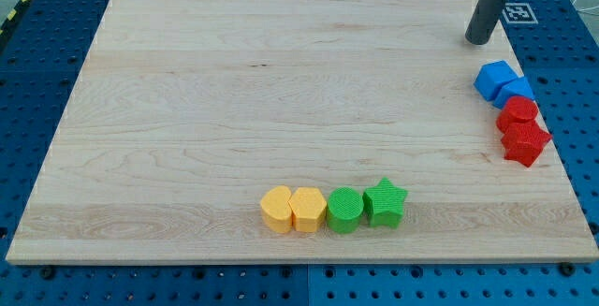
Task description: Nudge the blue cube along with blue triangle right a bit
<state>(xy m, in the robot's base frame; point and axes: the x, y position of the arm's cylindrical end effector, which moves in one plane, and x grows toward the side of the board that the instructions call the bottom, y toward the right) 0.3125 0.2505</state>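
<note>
The blue cube [493, 79] sits near the board's right edge, touching the blue triangle [516, 90] just to its lower right. My tip [480, 39] rests on the board at the view's upper right, a short way above the blue cube and slightly to its left, apart from it. The rod rises from there out of the view's top.
A red block [518, 112] and a red star [525, 141] sit directly below the blue pair, by the wooden board's right edge [559, 147]. Near the bottom, in a row: two yellow blocks [277, 209] [308, 210], a green cylinder [344, 210], a green star [385, 203].
</note>
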